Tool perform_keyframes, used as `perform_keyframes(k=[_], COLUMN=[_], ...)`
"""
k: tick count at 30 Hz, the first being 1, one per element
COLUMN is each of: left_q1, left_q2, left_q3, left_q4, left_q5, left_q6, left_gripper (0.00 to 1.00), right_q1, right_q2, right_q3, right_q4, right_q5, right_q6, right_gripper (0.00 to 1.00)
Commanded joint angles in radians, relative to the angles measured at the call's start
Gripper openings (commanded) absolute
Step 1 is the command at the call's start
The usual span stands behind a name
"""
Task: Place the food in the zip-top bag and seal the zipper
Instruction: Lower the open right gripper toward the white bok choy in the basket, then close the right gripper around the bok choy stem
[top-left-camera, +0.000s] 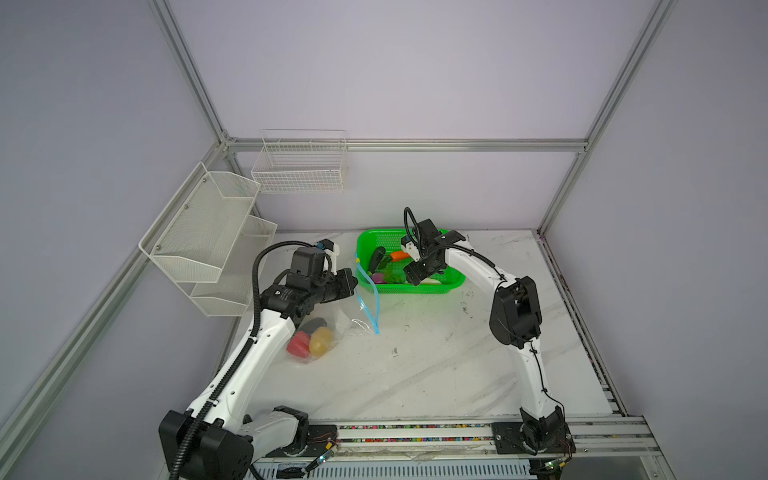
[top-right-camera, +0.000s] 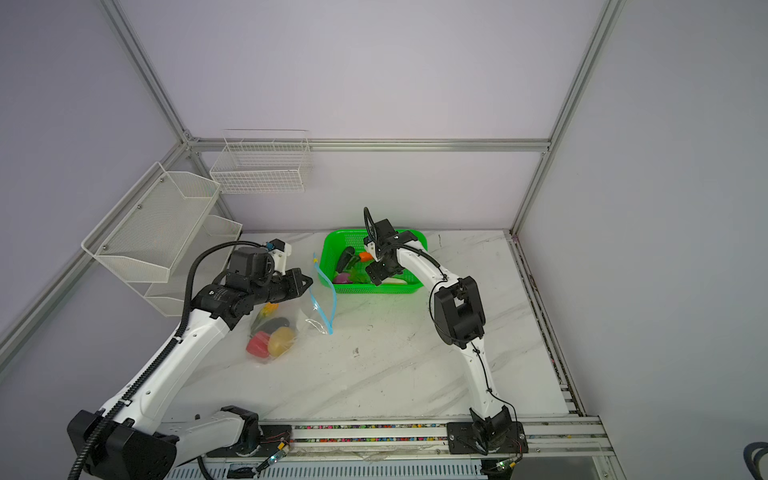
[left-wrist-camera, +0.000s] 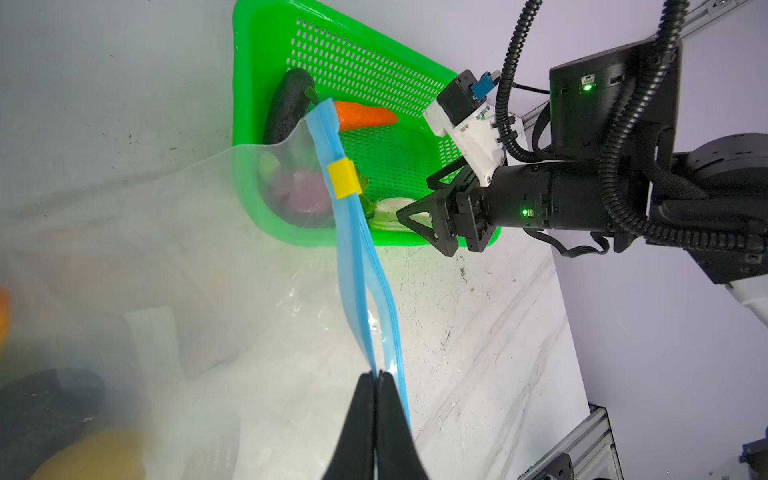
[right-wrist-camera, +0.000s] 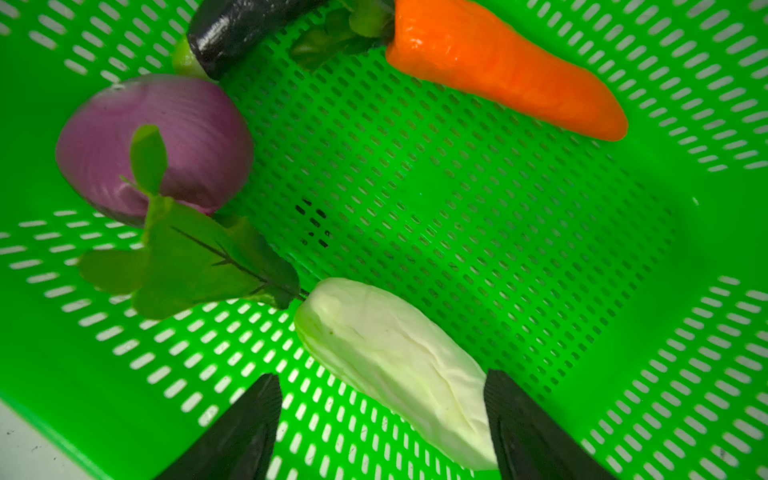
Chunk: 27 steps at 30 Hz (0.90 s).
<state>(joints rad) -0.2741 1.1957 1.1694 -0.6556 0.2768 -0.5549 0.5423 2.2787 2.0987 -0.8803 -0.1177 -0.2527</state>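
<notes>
Your left arm is reaching forward and well above the table (top-left-camera: 436, 365), with the wrist angled downward. The left gripper (left-wrist-camera: 376, 376) is pressing its two black, tapered fingers flat together on the zipper (left-wrist-camera: 361, 270), holding one lip of that strip up off the surface. The zip-top bag (top-left-camera: 349, 320) is lying on the table below this gripper, just in front of the basket (top-left-camera: 453, 283), with its mouth gaping.

Your right arm is bending sharply at the elbow and angling its wrist down into the basket. The right gripper (right-wrist-camera: 380, 374) is holding its fingers wide apart, straddling the radish (right-wrist-camera: 395, 365). One finger is sitting right at the radish's edge, but you cannot confirm contact. The other is standing clear.

The bag is showing as clear, crinkled film. The zipper is running as a smooth, light blue double band carrying a small yellow block slider (left-wrist-camera: 343, 178). Inside the bag, a red pepper (top-left-camera: 298, 344), a rounded yellow potato (top-left-camera: 321, 341) and a dark oval piece (top-left-camera: 315, 324) are resting together at the closed end.

The basket is glossy, bright green, slotted plastic. Lying in it are a shiny tapered carrot (right-wrist-camera: 498, 66), a dark polished eggplant (right-wrist-camera: 237, 29), a ribbed purple onion (right-wrist-camera: 174, 137), flat green leaves (right-wrist-camera: 191, 266) and the pale, wrinkled radish. The table is showing a white, marbled, scuffed top.
</notes>
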Motion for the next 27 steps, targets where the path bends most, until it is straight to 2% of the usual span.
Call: perform_keyframes(k=[1,11,20,27], left_q1=[0.009,0.009,0.009,0.009], left_q2=[0.011,0.006,0.007,0.011], left_q3=[0.029,0.027,0.026,0.019], left_q4=[0.011,0.011,0.009,0.008], left_q5=[0.016,0.008,0.003,0.005], left_q6=[0.017,0.015,0.018,0.015], left_gripper=[0.00,0.00,0.00,0.00], right_q1=[-0.005,-0.013,-0.021,-0.052], right_q2=[0.039,0.106,0.172,0.171], right_q3=[0.005,0.073,0.148,0.256], right_q4=[-0.046,-0.090,-0.109,-0.138], right_q5=[0.017,0.023,0.121,0.135], right_q6=[-0.063,-0.072,-0.037,-0.006], right_gripper=[0.82,0.79,0.76,0.76])
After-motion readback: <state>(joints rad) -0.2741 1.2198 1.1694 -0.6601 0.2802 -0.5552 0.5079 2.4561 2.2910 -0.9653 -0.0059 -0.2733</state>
